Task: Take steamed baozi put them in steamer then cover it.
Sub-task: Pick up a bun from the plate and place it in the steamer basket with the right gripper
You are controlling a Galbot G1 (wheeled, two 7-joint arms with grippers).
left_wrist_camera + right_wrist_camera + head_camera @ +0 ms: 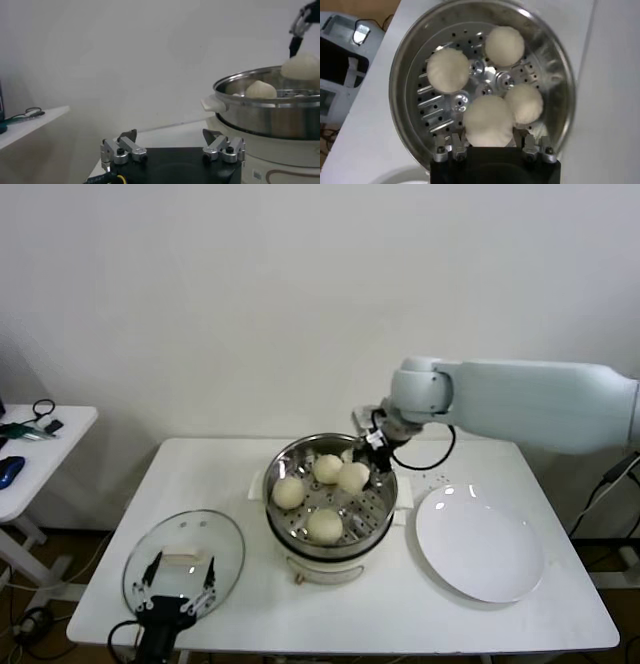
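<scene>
The steamer [285, 459] stands mid-table on its cream pot base [322, 568]. Four baozi lie on its perforated bottom [289, 492] [327, 468] [324, 525]. My right gripper [368, 456] hangs over the basket's far right side, shut on the fifth baozi [353, 476] and holding it slightly raised. In the right wrist view that baozi [489, 120] sits between the fingers, partly over another bun [526, 102]. The glass cover [230, 549] lies flat at the front left, handle [183, 559] up. My left gripper [178, 579] is open and empty well above it, and also shows in the left wrist view [170, 137].
An empty white plate [480, 546] lies to the right of the steamer. A small side table [40, 444] with cables stands off to the left. A white wall is behind.
</scene>
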